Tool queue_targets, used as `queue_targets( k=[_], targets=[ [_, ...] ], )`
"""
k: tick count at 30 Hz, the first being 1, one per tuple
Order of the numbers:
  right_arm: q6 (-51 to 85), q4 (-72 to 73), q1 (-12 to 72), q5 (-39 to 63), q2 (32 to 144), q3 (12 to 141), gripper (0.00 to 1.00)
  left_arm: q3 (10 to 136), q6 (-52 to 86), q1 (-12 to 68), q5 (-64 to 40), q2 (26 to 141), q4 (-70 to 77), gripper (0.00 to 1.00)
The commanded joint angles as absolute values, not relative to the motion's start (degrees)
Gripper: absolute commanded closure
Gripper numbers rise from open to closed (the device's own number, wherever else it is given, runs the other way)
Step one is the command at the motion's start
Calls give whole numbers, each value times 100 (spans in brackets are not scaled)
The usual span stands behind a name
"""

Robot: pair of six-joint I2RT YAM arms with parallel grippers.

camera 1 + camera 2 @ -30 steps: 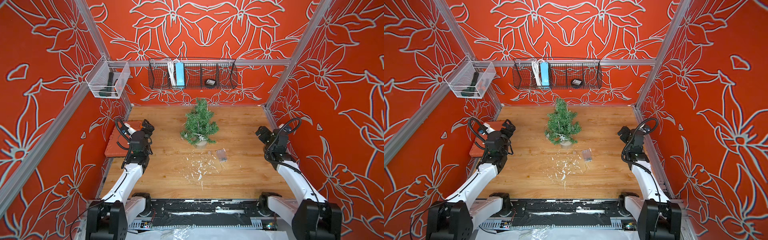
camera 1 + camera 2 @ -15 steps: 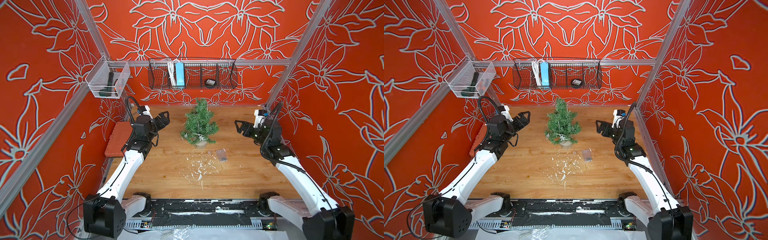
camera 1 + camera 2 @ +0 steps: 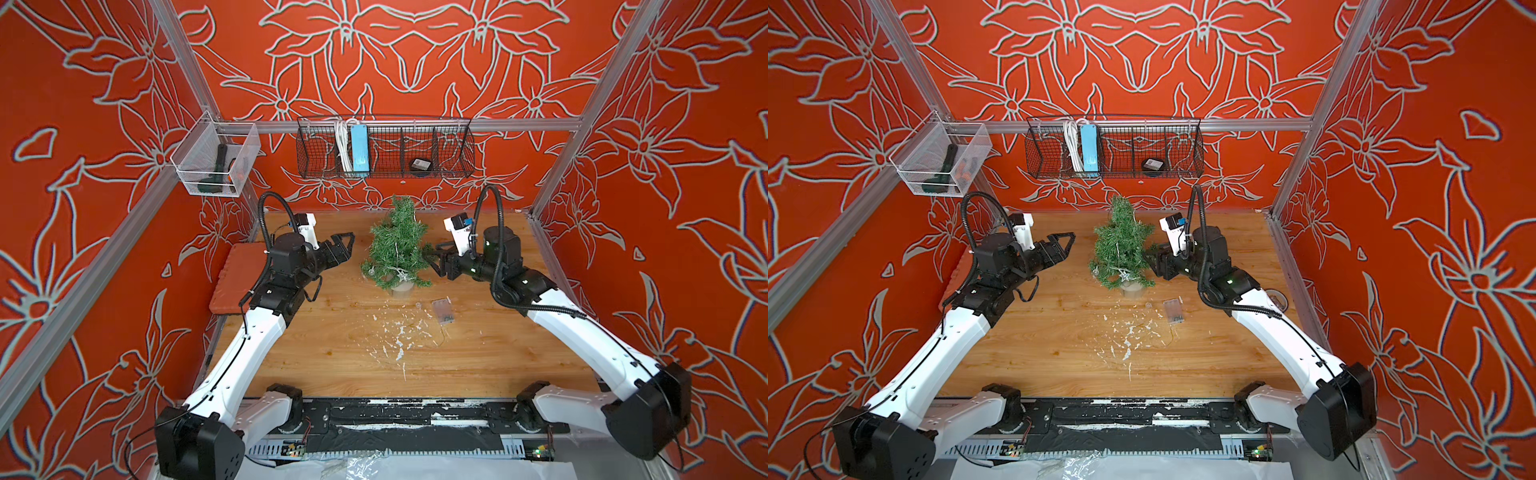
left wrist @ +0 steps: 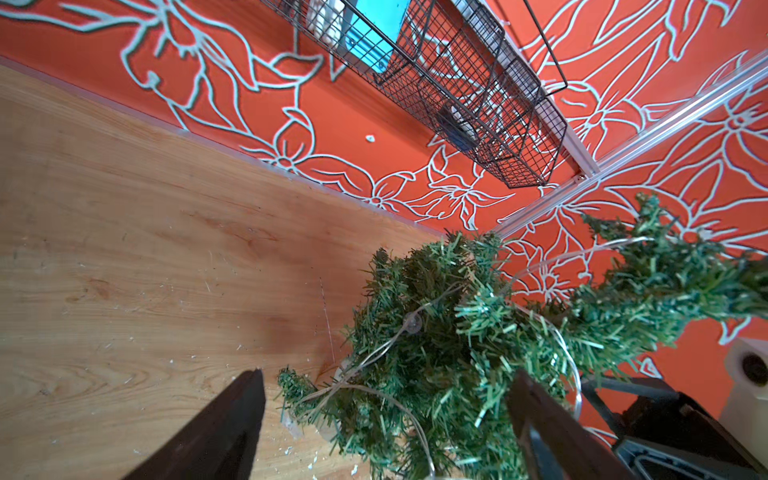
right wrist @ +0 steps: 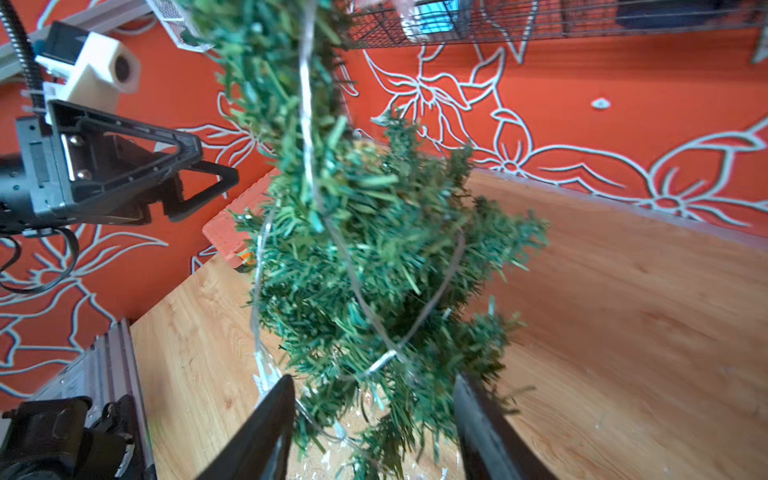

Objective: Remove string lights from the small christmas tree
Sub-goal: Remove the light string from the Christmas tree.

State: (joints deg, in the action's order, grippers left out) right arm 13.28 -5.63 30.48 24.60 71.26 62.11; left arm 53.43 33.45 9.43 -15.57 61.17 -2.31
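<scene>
The small christmas tree (image 3: pixel 397 249) (image 3: pixel 1121 249) stands upright at the back middle of the wooden table. The string lights (image 3: pixel 402 274) (image 4: pixel 409 322) (image 5: pixel 305 83) wind through its branches. Their clear battery box (image 3: pixel 442 311) (image 3: pixel 1174 311) lies on the table in front and to the right. My left gripper (image 3: pixel 347 243) (image 4: pixel 386 374) hovers open just left of the tree, not touching it. My right gripper (image 3: pixel 434 259) (image 5: pixel 374 380) is open at the tree's right side. Lower branches and a strand of wire lie between its fingers.
A black wire basket (image 3: pixel 384 145) with a blue power strip (image 3: pixel 359 149) hangs on the back wall above the tree. A clear bin (image 3: pixel 214 160) hangs at the back left. A red mat (image 3: pixel 237 274) lies by the left wall. White flecks (image 3: pixel 399 332) litter the table's middle.
Both arms have swung in from the side walls toward the tree. The right gripper has reached into the right branches and its jaws have narrowed. The left stopped short of the tree.
</scene>
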Motion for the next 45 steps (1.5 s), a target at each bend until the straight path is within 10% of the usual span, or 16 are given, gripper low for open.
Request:
queue_targets(
  k=[1, 33, 45],
  targets=[
    [1023, -586, 3115, 2546, 7267, 6522, 41, 5256, 3306, 971, -1739, 6018, -221, 12],
    [1106, -514, 3296, 2501, 7714, 6970, 99, 5317, 3214, 972, -1957, 6074, -272, 11],
    [1101, -590, 3293, 2205, 7221, 6811, 100, 5694, 3250, 976, -2227, 6049, -334, 11]
  ],
)
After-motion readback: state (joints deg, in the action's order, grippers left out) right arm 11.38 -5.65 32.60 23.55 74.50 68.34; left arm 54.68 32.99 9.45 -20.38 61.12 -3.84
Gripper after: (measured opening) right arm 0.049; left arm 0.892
